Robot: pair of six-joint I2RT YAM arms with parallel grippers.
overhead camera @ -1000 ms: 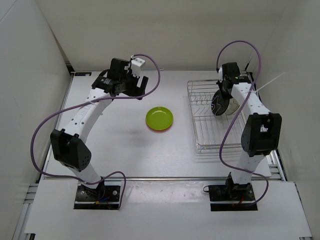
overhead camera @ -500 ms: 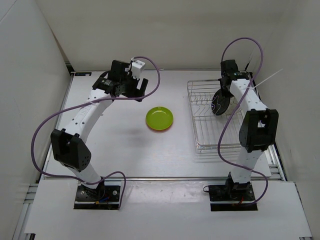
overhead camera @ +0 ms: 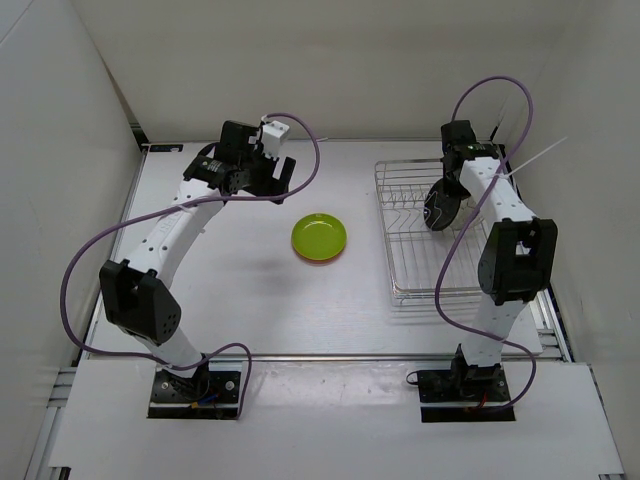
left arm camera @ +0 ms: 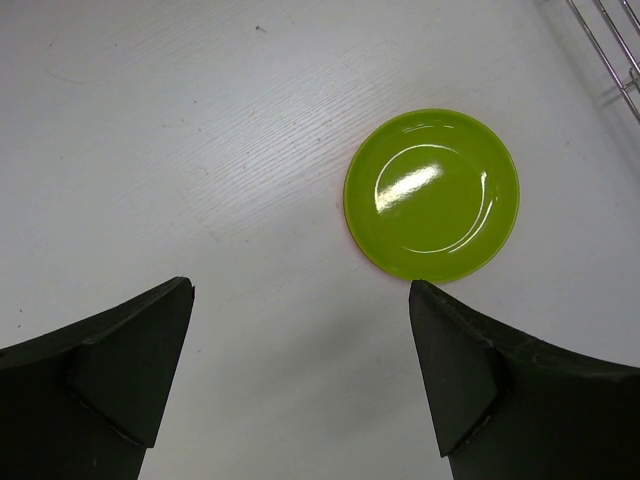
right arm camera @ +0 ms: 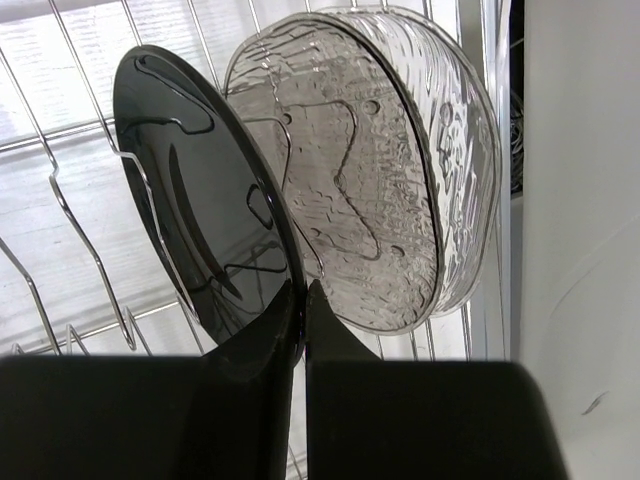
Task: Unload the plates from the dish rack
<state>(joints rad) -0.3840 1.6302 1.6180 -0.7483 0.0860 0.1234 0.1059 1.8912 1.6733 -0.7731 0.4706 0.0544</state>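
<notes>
White walls (overhead camera: 300, 60) box the place in on three sides, and a pale, faintly grained white table (overhead camera: 250, 300) fills the space between them. The dish rack (overhead camera: 420, 297) sits on the table's right half, close to the right wall. The right arm (overhead camera: 497, 207) reaches over the rack, and the left arm (overhead camera: 165, 235) bends over the far left part of the table. Near the middle of the table the lime green plate (left arm camera: 432, 193) lies flat on the orange plate (left arm camera: 353, 233), of which only a sliver of rim shows. In the rack the black plate (right arm camera: 200, 200) stands on edge among the wires, with the clear plate (right arm camera: 390, 170) just behind it on the wall side. The right gripper (right arm camera: 303, 295) is pinched almost closed on the black plate's rim. The left gripper (left arm camera: 300, 290) hangs spread wide above bare table, holding nothing.
</notes>
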